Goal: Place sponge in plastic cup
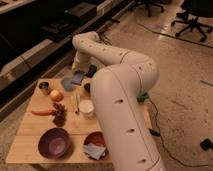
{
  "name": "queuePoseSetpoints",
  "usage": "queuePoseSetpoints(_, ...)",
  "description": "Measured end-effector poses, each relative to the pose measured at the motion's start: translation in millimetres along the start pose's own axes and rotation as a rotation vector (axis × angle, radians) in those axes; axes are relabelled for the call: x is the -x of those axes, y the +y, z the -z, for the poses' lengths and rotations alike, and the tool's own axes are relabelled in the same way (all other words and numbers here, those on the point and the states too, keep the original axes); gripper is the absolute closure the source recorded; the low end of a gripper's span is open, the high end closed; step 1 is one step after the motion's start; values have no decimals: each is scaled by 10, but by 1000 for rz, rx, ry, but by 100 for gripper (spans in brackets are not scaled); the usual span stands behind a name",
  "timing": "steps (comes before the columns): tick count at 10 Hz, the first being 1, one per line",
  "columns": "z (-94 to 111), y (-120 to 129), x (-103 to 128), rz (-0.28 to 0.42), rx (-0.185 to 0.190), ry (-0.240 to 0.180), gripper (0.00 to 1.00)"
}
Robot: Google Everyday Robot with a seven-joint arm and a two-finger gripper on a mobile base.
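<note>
The sponge (77,77), a flat blue-grey pad, hangs at the back of the wooden table (30,145), tilted, and my gripper (81,71) is shut on its upper edge. The plastic cup (66,84), a pale blue-grey tumbler, stands upright just left of and below the sponge, whose lower edge is at the cup's rim. My white arm reaches in from the right and hides the right part of the table.
A small metal cup (44,88) stands at the back left, with an orange fruit (56,95) beside it. A carrot (42,112), dark grapes (60,115) and a white cup (86,107) lie mid-table. A purple bowl (53,142) and a red bowl (98,139) holding a cloth sit in front.
</note>
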Motion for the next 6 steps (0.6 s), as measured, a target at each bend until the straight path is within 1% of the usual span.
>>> queuePoseSetpoints(2, -35, -2, 173, -9, 51, -6, 100)
queuePoseSetpoints(4, -68, 63, 305, -13, 81, 2, 100)
queuePoseSetpoints(6, -114, 130, 329, -13, 95, 20, 100)
